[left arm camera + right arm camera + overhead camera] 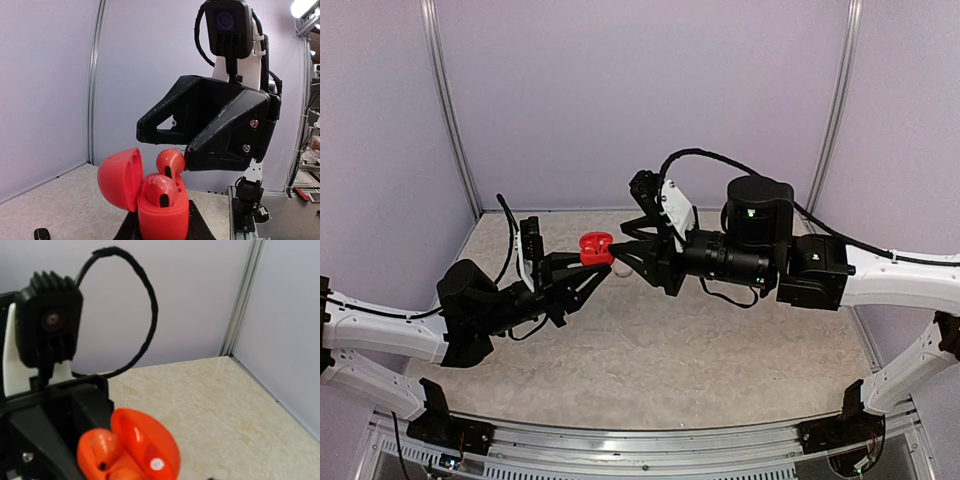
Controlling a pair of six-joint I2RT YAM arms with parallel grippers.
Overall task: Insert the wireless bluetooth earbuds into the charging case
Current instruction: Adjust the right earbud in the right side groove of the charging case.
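Observation:
My left gripper point(588, 262) is shut on a red charging case point(162, 215) and holds it upright above the table, with its lid point(119, 177) swung open to the back. One red earbud point(161, 191) sits in the near slot of the case. A second red earbud point(171, 162) stands half-way in the far slot. My right gripper point(164, 141) is part open to the right of the case, and the tip of one of its fingers point(200, 150) touches that earbud. The case point(150, 442) also shows in the right wrist view; my right fingers are out of that frame.
A small black rounded object point(41, 233) lies on the beige marbled table point(700, 360) below the case. Pale walls with metal corner posts close the back and both sides. Both arms meet in mid-air over the table's middle.

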